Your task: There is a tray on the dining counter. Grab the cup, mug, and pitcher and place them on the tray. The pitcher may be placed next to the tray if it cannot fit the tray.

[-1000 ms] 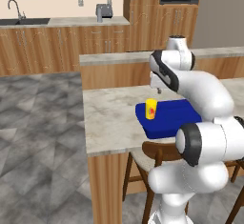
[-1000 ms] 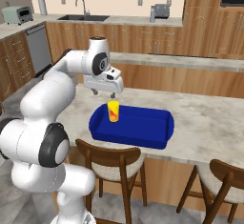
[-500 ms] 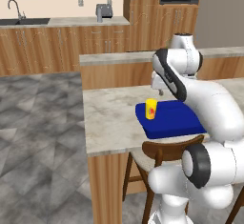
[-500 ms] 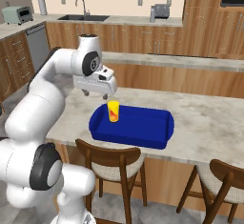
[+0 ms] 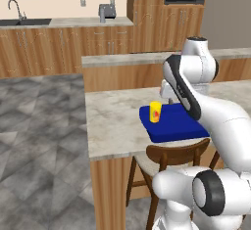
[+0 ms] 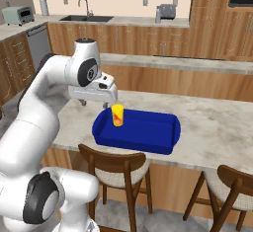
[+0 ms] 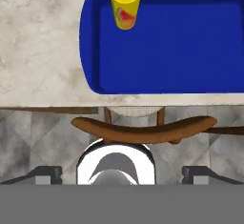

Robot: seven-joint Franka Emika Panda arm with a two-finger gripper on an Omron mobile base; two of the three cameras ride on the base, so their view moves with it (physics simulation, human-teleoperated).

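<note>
On the counter (image 6: 212, 122) we see the tray (image 6: 148, 133) with the cup (image 6: 117, 115) upright in its corner — first item placed; our pincer (image 6: 97, 100), spread wide and empty, hangs beside it; next we judge fetching the mug.

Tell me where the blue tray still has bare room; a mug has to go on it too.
The wide dark blue rectangular tray is bare everywhere right of the small yellow cup, which stands in its far left corner. That corner is the one crowded spot. Beige marble-look counter lies bare beyond the tray's right rim.
</note>
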